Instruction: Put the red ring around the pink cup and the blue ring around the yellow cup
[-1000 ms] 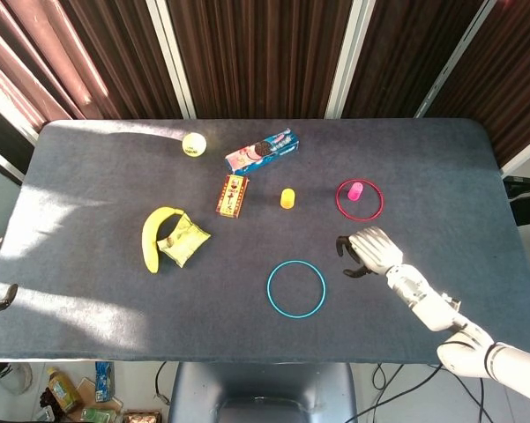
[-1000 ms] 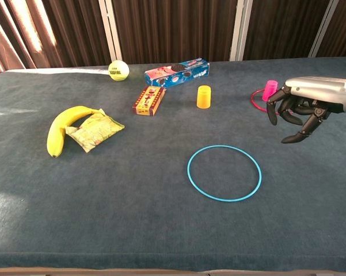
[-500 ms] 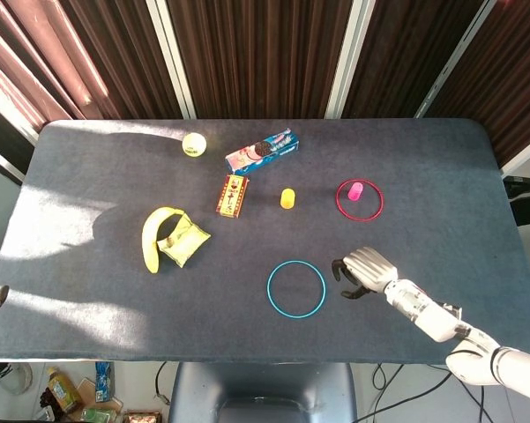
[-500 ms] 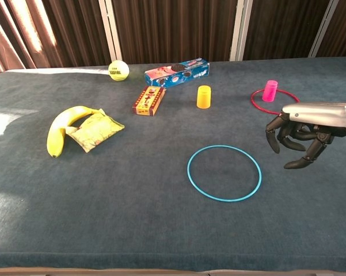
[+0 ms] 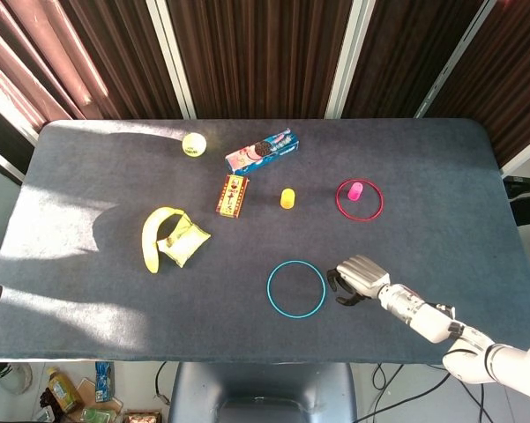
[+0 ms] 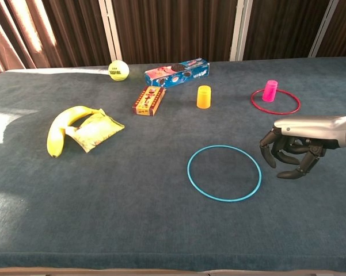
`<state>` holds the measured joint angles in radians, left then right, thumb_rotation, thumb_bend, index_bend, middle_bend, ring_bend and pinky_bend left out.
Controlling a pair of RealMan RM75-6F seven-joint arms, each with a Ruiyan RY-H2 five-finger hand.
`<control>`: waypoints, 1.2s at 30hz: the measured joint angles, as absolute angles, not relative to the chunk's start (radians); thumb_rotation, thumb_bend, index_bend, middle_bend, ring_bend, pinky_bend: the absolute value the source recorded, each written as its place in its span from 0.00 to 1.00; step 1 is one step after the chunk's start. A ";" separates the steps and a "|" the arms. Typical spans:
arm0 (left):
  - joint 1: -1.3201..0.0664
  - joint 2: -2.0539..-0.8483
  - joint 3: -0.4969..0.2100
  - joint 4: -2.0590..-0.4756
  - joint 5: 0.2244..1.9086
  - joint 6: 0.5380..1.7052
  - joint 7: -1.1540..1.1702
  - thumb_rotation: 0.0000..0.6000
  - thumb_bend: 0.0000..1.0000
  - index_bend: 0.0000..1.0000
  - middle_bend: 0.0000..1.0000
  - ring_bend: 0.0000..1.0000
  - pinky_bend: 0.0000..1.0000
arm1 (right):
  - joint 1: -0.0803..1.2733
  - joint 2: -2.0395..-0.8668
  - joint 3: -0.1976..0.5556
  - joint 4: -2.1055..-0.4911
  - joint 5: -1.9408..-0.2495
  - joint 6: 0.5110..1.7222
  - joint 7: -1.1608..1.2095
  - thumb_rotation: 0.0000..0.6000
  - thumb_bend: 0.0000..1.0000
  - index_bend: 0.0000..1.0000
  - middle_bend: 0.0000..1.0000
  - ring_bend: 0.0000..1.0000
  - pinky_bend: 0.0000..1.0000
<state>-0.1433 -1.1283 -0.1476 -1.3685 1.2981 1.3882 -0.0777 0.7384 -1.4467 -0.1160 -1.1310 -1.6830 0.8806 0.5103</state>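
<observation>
The right hand (image 6: 292, 148) hangs with fingers curled on nothing, and could snag the blue ring (image 6: 224, 172) just beside its fingertips.

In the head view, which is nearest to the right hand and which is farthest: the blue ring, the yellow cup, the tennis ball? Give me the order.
Measured from the right hand:
1. Blue ring, on the cloth just to the hand's left.
2. Yellow cup, further back, near the table's middle.
3. Tennis ball, far back on the left side.
</observation>
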 measured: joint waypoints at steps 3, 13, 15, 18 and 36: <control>-0.140 -1.127 -0.149 -1.368 1.296 1.390 -0.085 1.00 0.29 0.14 0.00 0.00 0.18 | 0.750 -1.460 -0.118 -1.126 -1.685 0.867 0.508 1.00 0.43 0.69 0.90 1.00 0.95; -0.141 -1.130 -0.148 -1.355 1.297 1.380 -0.095 1.00 0.29 0.14 0.00 0.00 0.18 | 0.777 -1.488 -0.112 -1.113 -1.681 0.847 0.494 1.00 0.43 0.68 0.90 1.00 0.95; -0.141 -1.130 -0.148 -1.355 1.298 1.380 -0.096 1.00 0.30 0.14 0.00 0.00 0.18 | 0.782 -1.493 -0.110 -1.108 -1.677 0.841 0.492 1.00 0.43 0.68 0.90 1.00 0.95; -0.140 -1.131 -0.148 -1.355 1.301 1.382 -0.096 1.00 0.29 0.14 0.00 0.00 0.18 | 0.790 -1.502 -0.107 -1.104 -1.672 0.832 0.491 1.00 0.44 0.67 0.90 1.00 0.95; -0.140 -1.131 -0.145 -1.347 1.304 1.370 -0.111 1.00 0.29 0.14 0.00 0.00 0.18 | 0.827 -1.520 -0.117 -1.137 -1.677 0.807 0.466 1.00 0.45 0.62 0.90 1.00 0.95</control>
<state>-0.1402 -1.1306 -0.1446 -1.3467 1.3044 1.3703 -0.1106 0.8273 -1.5199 -0.1166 -1.1368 -1.6765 0.8071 0.4659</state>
